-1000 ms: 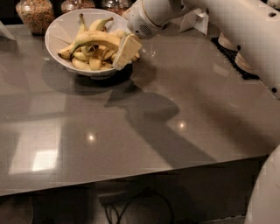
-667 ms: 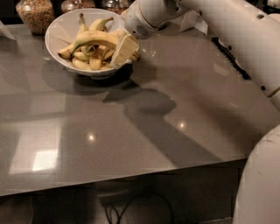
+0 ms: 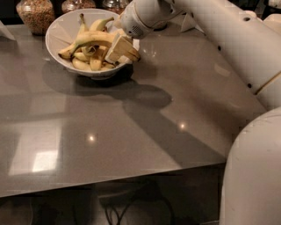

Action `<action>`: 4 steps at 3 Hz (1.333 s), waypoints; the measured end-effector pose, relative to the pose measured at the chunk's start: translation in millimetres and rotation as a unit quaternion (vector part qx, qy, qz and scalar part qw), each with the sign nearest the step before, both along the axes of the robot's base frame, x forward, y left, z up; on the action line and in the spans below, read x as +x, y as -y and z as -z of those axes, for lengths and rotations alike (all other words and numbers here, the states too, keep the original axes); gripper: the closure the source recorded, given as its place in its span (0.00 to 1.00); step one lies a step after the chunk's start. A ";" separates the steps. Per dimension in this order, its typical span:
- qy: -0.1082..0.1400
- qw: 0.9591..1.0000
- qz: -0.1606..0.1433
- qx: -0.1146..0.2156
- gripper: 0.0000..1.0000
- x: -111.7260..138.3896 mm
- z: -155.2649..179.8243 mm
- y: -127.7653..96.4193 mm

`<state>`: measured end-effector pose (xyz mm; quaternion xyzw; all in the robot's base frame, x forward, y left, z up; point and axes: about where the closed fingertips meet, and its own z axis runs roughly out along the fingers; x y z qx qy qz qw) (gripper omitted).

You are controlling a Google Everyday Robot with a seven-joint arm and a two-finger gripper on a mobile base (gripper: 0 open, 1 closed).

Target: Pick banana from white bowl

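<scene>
The white bowl (image 3: pixel 57 30) stands at the back left of the grey table and holds several bananas. The long curved banana (image 3: pixel 90 38) lies on top of the pile, and its dark-tipped end (image 3: pixel 135 56) reaches over the bowl's right rim. My gripper (image 3: pixel 117 49) reaches into the right side of the bowl from the upper right. Its cream fingers (image 3: pixel 115 47) are still open but closing across the right part of the long banana. The shorter bananas (image 3: pixel 83 63) lie underneath.
Glass jars (image 3: pixel 34 13) with grain stand behind the bowl at the table's back edge. My white arm (image 3: pixel 219 30) crosses the back right. The grey tabletop (image 3: pixel 131 132) stretches toward the front edge, with cables (image 3: pixel 118 206) on the floor below.
My gripper has moved a little left and deeper into the bowl, and its fingers now sit across the long banana. The banana's right end now sticks out past the rim.
</scene>
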<state>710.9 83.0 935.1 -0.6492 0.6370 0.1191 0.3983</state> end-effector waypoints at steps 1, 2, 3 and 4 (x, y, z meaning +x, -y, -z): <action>-0.004 1.000 -0.002 0.002 0.48 2.6 2.8 -4.7; -0.004 1.000 -0.002 0.002 0.71 2.3 2.7 -5.0; -0.005 1.000 -0.002 0.001 0.94 1.1 1.7 -5.3; -0.006 1.000 -0.002 -0.001 1.00 -4.2 -6.6 -4.3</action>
